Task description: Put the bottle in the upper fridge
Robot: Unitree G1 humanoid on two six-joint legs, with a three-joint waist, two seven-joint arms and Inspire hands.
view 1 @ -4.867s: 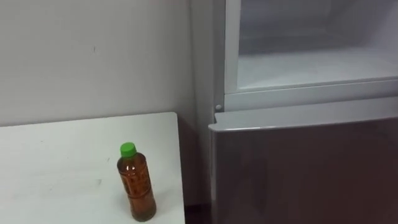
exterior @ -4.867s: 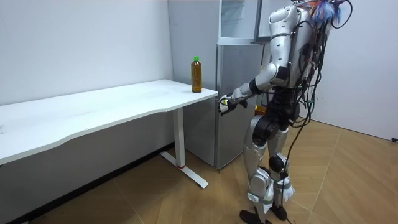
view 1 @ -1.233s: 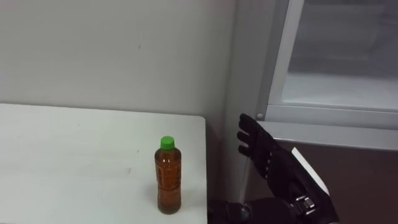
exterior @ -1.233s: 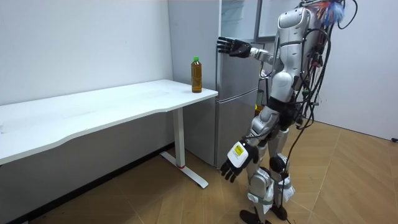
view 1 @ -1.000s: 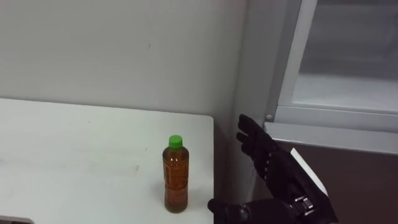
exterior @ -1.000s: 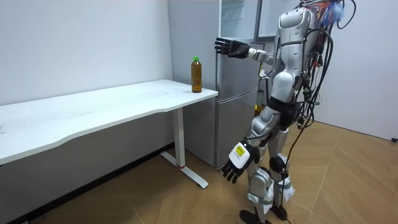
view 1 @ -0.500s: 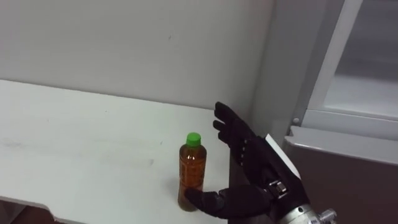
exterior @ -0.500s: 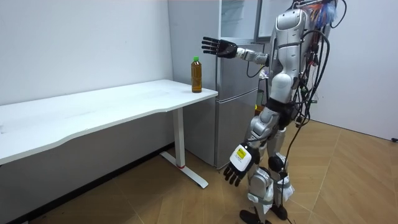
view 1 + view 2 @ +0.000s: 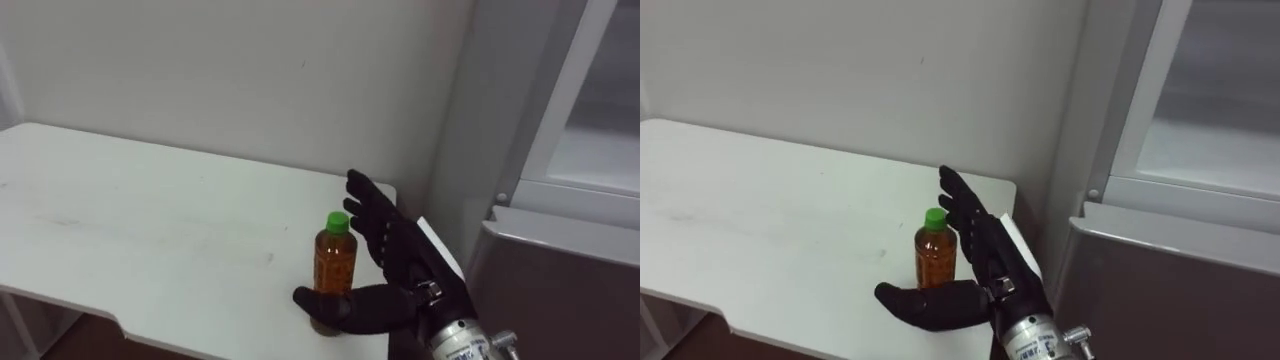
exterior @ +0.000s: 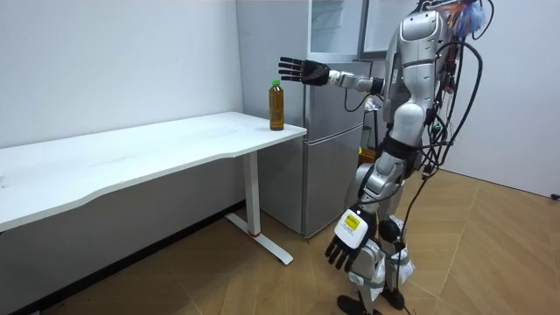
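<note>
The bottle (image 9: 335,262) stands upright on the table (image 9: 150,230) just left of the wide-spread right robot hand (image 9: 398,262).

Right hand (image 9: 395,262) open beside upright bottle (image 9: 336,262) on table (image 9: 150,230).

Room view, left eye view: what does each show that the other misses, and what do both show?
Room view: the left hand hanging open, the leg under the table. Left eye view: the thumb of the right hand low in front of the bottle. Shared: the bottle upright on the table, the right hand open beside it, the fridge.
</note>
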